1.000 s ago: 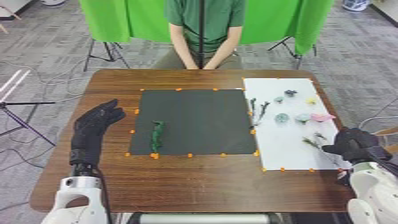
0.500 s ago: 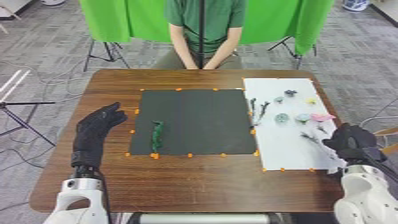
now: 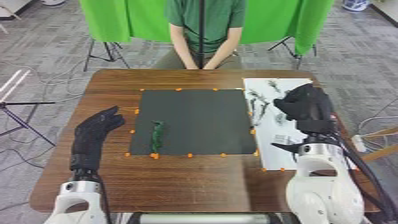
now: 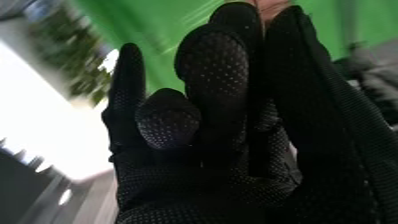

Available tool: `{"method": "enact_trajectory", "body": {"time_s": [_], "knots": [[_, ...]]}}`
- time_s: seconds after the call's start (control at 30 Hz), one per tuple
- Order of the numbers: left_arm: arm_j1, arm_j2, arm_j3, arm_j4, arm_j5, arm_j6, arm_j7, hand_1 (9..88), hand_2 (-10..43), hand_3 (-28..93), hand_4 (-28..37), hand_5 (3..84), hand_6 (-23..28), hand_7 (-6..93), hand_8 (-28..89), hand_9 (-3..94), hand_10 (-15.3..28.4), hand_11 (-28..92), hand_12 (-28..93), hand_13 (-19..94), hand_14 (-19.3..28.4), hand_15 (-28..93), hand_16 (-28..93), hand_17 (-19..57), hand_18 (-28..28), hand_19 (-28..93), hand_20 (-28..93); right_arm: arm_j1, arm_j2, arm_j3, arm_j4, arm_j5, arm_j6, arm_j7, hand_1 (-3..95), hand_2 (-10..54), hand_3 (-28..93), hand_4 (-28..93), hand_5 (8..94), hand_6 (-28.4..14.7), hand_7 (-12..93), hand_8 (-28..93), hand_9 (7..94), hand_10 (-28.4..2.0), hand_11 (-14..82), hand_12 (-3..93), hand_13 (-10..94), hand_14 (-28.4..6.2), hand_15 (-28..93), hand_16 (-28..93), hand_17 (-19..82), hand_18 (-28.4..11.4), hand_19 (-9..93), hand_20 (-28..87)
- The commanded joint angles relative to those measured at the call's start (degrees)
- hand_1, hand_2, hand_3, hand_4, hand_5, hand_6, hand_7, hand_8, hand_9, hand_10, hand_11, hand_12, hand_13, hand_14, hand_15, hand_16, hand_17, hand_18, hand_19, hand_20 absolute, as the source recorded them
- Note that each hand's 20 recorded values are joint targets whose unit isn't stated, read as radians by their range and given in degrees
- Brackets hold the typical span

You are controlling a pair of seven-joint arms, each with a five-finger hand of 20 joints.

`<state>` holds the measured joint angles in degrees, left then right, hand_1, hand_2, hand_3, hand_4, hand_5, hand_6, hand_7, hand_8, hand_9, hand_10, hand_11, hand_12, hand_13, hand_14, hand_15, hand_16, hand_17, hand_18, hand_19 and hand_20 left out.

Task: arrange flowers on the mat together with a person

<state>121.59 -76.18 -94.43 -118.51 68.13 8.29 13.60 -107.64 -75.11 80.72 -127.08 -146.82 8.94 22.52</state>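
My right hand (image 3: 307, 106) is over the white sheet (image 3: 274, 156), curled round a leafy sprig (image 3: 258, 95) whose fine tips spread beyond its fingers. In the right wrist view that hand (image 4: 213, 65) has its fingers and thumb close together, with blurred green leaves (image 4: 75, 55) beside them. A dark green stem (image 3: 157, 136) lies lengthwise on the left part of the dark mat (image 3: 195, 120). Left of the mat, my left hand (image 3: 92, 131) stands open above the wood. Dark twigs (image 3: 261, 111) lie along the sheet's left edge. The hand and arm cover most blossoms; part of a blue-green one (image 3: 282, 119) shows.
A person sits across the brown table (image 3: 195, 185) with hands (image 3: 202, 66) together at its far edge. Orange tabs (image 3: 155, 156) line the mat and sheet. A wooden stool (image 3: 382, 132) stands beyond the table's right edge.
My right hand has gone from the sheet's near right edge forward and inward, and the sprig has come along with it. The left hand has barely moved.
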Motion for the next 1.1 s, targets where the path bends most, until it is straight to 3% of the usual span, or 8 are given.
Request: {"method": "enact_trajectory", "body": {"time_s": [0.03,0.33,0.67,0.83,1.1], "knots": [[0.63,-0.05,0.06,1.89,-0.81,2.06,-0.3,28.1,1.4,66,-20.3,50.2,5.4,16.4,-6,49.9,14.4,23,14,40,19.9,27,1,7.3,16.1,18,20,6.93,-5.69,-11.63,7.71,1.11,0.73,-4.8,57.9,-9.5,59,-21,86.5,1.6,26,15,89.8,-10.1,38.4,36.4,68,-14.3,75,44,30,-18.7,57,48],[1.05,0.2,0.01,2.12,-1.44,3.39,0.01,28.5,1.0,66,-20.2,50.4,5.3,16.7,-6,50.0,14.3,23,14,40,19.9,27,1,7.4,16.1,18,20,12.38,-8.15,-19.42,16.53,0.28,-1.63,-3.56,57.9,-9.5,59,-19,86.9,1.3,27,15,88.6,-10.0,44.8,34.5,68,-14.9,79,46,29,-19.7,60,50],[1.1,0.79,0.37,1.95,-1.45,3.35,-0.55,28.7,1.1,65,-20.1,50.4,5.3,16.7,-6,50.1,14.3,23,14,40,19.9,28,1,7.4,16.1,18,20,12.41,-9.21,-20.96,19.74,-2.39,-3.17,-1.57,57.6,-9.5,60,-19,87.4,1.0,27,14,88.3,-10.6,47.9,33.2,68,-15.1,80,47,28,-20.2,61,50],[0.21,1.1,1.11,2.33,-1.36,2.57,-0.79,28.7,1.1,66,-20.2,50.4,5.3,16.7,-6,50.0,14.3,23,14,40,19.9,28,1,7.4,16.1,18,20,11.53,-9.25,-20.73,20.76,-5.23,0.66,-1.32,57.8,-9.5,59,-18,87.5,0.9,27,14,88.3,-10.6,48.1,32.7,68,-15.2,80,47,28,-20.3,61,50],[-0.36,1.5,1.48,2.58,-1.31,1.89,-1.19,28.6,1.1,66,-20.1,50.5,5.3,16.6,-6,50.0,14.3,23,14,40,19.8,28,1,7.4,16.1,18,20,11.33,-9.35,-21.31,21.85,-5.28,-0.07,-1.28,57.6,-9.5,60,-18,87.8,0.8,26,14,88.8,-10.5,48.1,32.2,69,-15.1,80,46,29,-20.6,61,50]]}}
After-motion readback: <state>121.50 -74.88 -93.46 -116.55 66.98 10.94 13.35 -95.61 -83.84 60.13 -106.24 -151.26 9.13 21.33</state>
